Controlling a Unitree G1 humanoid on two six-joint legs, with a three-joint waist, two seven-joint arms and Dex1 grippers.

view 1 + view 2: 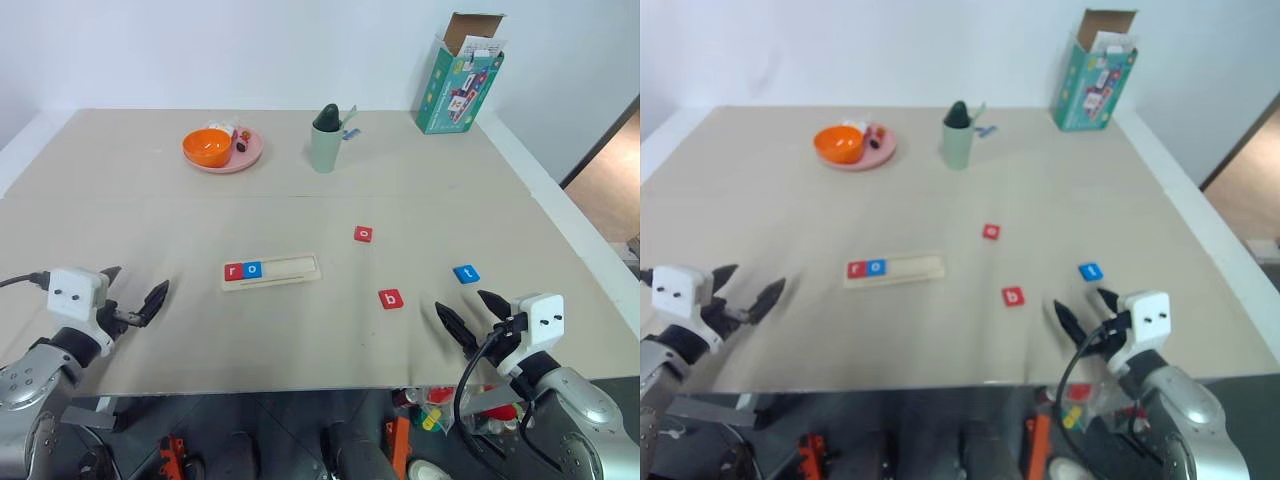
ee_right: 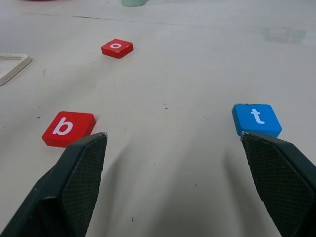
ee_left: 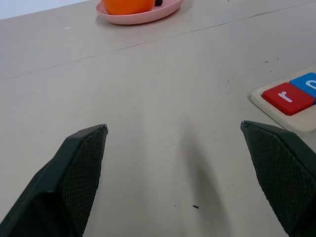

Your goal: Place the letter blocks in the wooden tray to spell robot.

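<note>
The wooden tray (image 1: 271, 271) lies mid-table with a red "r" block (image 1: 234, 270) and a blue "o" block (image 1: 252, 269) at its left end. Loose on the table to its right are a red "o" block (image 1: 363, 234), a red "b" block (image 1: 391, 298) and a blue "t" block (image 1: 466, 274). My left gripper (image 1: 135, 297) is open and empty, hovering left of the tray. Open and empty too, my right gripper (image 1: 474, 314) sits at the front right, with the "b" block (image 2: 68, 128) and "t" block (image 2: 256, 119) just ahead of its fingertips.
A pink plate (image 1: 246, 158) with an orange bowl (image 1: 207, 146) stands at the back left. A green cup (image 1: 325, 140) is at the back centre and a teal open box (image 1: 459, 74) at the back right. The table's front edge runs just below both grippers.
</note>
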